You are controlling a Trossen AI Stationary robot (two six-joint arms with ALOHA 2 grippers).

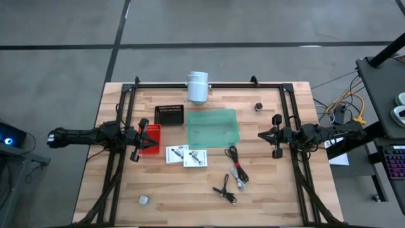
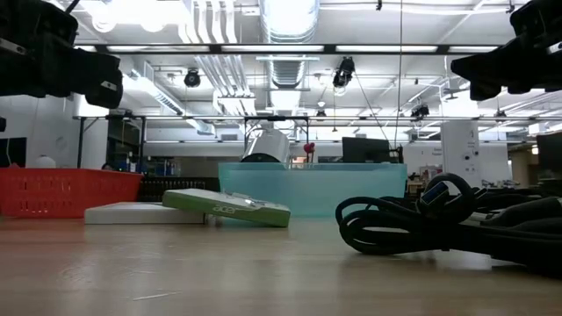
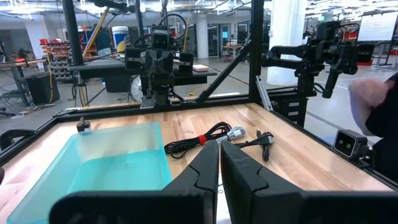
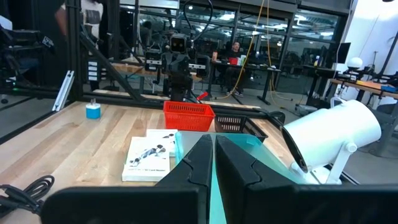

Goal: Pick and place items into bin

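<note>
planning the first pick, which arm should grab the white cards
Left, probably. The left gripper hangs over the red basket right beside the cards; the right gripper waits farther off, past the bin.

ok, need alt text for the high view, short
Overhead view of a wooden table with a translucent green bin at centre, two white printed cards and black cables lying loose in front of it. The left gripper, over a red basket, and right gripper wait at either side, jaws shut.
</note>
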